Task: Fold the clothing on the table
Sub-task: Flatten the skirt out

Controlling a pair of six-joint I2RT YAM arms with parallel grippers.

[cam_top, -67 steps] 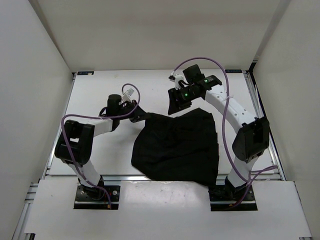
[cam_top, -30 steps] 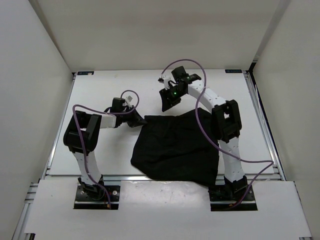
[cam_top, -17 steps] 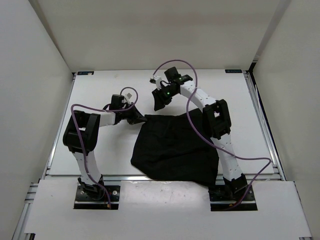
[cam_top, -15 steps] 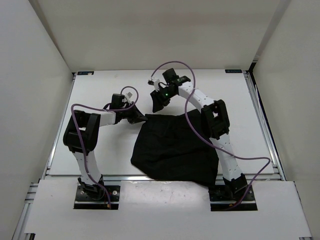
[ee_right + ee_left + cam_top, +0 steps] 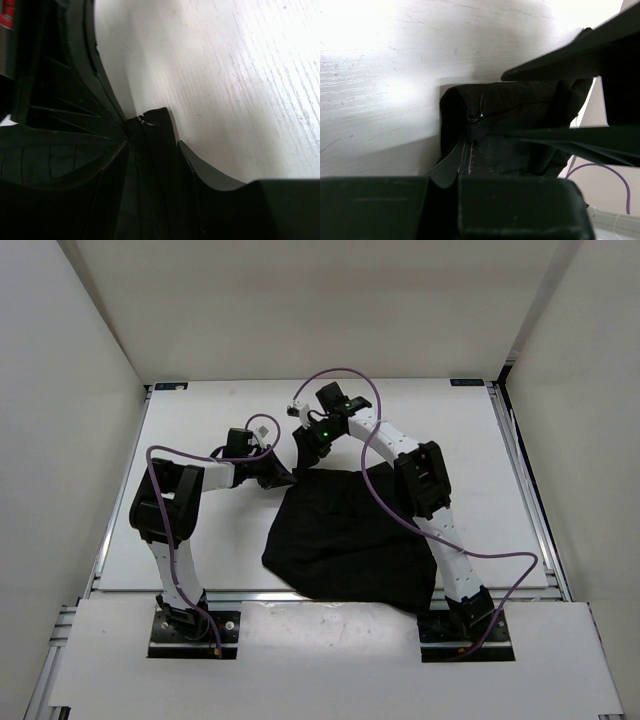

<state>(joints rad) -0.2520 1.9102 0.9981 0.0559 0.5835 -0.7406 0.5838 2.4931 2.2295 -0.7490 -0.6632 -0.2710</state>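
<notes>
Clothing (image 5: 350, 540): zipper pull (image 5: 478, 116) shows in wrist views.

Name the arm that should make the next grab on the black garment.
Right, most likely. Its open hand straddles the far-left corner of the clothing, ready to close. The left hand is shut on that same corner, so it is occupied.
</notes>
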